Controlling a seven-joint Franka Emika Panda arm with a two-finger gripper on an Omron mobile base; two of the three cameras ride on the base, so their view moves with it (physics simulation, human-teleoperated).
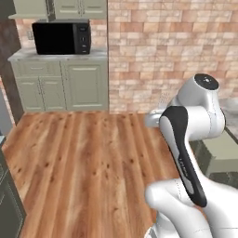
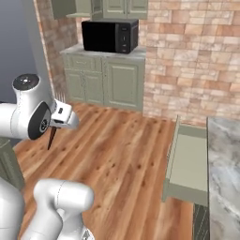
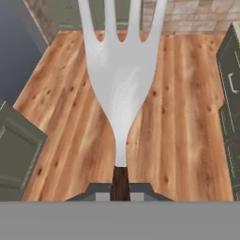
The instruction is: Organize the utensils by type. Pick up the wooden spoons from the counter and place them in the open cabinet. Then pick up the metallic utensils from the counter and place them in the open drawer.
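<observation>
My gripper point(image 3: 120, 190) is shut on the dark handle of a metallic utensil point(image 3: 121, 70), a silvery fork whose tines point away over the wooden floor. In the right base view the gripper point(image 2: 55, 125) hangs at the left, above the floor, with the thin dark handle point(image 2: 50, 138) sticking down from it. The open drawer point(image 2: 187, 161) juts out far to its right, beside the marbled counter point(image 2: 225, 159). A pale green wall cabinet point(image 2: 70, 8) shows at the top left, with a shelf visible. The wooden spoons are out of view.
A black microwave point(image 2: 110, 36) sits on the far counter above green base cabinets point(image 2: 105, 82). A brick wall point(image 2: 192, 61) runs behind. Wooden floor point(image 2: 122, 154) lies open between me and the drawer. Dark cabinet fronts point(image 3: 16, 150) flank the hand view.
</observation>
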